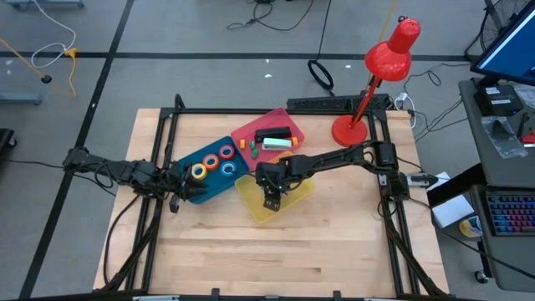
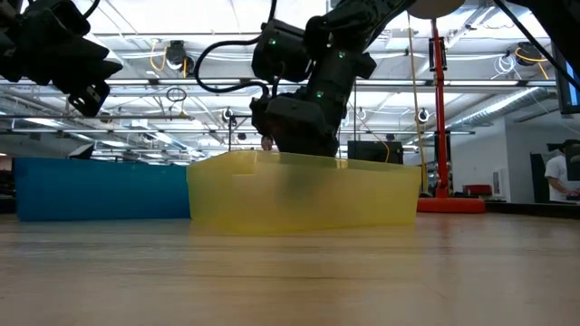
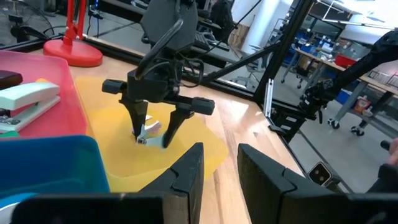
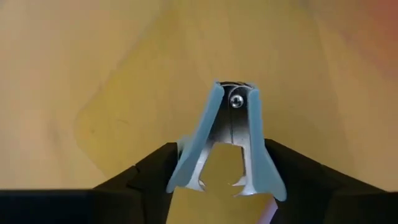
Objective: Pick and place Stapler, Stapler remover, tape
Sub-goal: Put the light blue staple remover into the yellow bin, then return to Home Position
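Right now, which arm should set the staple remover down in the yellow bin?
Right. Its gripper is already over the yellow bin with the staple remover between its fingers; the left gripper sits by the blue bin.

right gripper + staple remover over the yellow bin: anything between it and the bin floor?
Nothing visible. The right gripper holds the staple remover inside the yellow bin; the right wrist view shows yellow floor beyond it and part of a lilac object off to the side. The left gripper waits by the blue bin.

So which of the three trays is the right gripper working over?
The yellow tray; the right gripper holds the staple remover above it, while blue and pink trays sit beside.
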{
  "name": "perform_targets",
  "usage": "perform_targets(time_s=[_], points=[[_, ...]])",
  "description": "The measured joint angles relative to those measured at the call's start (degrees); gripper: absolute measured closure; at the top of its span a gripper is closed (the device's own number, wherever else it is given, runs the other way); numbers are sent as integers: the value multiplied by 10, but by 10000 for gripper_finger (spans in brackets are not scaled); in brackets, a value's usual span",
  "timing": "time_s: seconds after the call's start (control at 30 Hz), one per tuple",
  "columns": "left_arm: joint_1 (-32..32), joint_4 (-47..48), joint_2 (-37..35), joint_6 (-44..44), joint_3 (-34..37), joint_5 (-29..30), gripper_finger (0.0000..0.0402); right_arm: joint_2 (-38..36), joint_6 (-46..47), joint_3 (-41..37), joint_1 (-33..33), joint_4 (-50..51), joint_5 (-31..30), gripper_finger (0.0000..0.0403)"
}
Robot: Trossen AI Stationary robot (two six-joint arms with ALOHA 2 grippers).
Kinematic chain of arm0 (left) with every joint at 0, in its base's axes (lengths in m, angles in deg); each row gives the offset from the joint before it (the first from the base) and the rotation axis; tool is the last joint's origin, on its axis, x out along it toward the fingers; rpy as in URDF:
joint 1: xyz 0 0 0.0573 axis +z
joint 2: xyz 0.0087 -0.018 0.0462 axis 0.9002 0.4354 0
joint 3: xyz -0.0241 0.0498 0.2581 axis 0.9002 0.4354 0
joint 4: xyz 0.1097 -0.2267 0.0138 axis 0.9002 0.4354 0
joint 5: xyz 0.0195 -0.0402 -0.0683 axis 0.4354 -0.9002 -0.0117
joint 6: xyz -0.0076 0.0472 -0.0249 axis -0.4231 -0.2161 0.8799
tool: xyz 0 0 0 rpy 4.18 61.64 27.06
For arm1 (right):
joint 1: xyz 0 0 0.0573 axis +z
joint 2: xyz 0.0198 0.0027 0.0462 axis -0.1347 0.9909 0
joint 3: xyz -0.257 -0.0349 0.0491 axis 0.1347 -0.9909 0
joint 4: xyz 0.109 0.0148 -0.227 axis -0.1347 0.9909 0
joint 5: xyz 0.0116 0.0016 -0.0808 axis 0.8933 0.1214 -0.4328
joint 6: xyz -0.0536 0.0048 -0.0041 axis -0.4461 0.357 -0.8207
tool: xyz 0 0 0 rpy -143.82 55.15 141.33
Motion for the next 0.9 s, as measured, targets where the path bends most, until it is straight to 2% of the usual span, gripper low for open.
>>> perform_targets(time_s=[0.2,0.4,0.57,0.77,0.9], points=[[0,1,0,-3,0,0,304,0,13,0,-10,0,0,148],[0,0,0,21,0,0,304,-4,32,0,-17,0,25,136],[0,-1,0,46,0,7,304,-33,23,1,-16,24,60,139],[0,-4,0,43,0,15,304,-85,5,0,-16,35,59,140],[0,-3,0,15,0,-18,304,-143,-22,-18,-16,37,58,139]])
